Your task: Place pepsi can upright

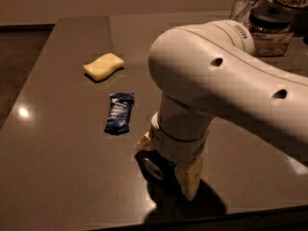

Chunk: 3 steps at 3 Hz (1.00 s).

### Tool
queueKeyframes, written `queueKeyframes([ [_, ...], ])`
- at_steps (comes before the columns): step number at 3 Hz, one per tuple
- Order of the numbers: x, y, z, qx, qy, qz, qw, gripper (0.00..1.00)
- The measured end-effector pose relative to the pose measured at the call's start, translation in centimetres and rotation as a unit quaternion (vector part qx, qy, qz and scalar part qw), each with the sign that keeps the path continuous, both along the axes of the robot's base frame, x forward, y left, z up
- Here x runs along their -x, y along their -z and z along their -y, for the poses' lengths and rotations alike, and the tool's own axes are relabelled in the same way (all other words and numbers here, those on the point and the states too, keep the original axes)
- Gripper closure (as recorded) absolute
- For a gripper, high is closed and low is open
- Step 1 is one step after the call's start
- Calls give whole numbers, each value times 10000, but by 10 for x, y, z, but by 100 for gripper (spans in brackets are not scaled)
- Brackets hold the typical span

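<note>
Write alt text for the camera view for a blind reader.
The robot's white arm bends down near the front edge of a dark table, its gripper starting to close around a pepsi can. A blue snack wrapper and a yellow sponge lie farther back on the left; a glass and a jar stand far right.

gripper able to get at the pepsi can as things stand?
Looks like yes. The gripper is down at the pepsi can near the front edge of the table, with fingers either side and just starting to close on it. The blue wrapper and yellow sponge lie clear of it.
</note>
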<state>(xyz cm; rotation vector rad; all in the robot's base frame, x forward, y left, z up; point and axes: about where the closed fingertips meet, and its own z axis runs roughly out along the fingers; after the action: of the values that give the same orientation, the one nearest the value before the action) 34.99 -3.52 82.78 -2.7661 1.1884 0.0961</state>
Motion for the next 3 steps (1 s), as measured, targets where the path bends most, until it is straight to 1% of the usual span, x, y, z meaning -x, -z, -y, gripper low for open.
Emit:
queueKeyframes([
  [1,-9,-7,0,-27,164,-54,9998,42],
  [2,-16,-24,-1,-169,400,-94,9990,65],
  [3,-28,-55,-4,-642,1019,-434,9918,96],
])
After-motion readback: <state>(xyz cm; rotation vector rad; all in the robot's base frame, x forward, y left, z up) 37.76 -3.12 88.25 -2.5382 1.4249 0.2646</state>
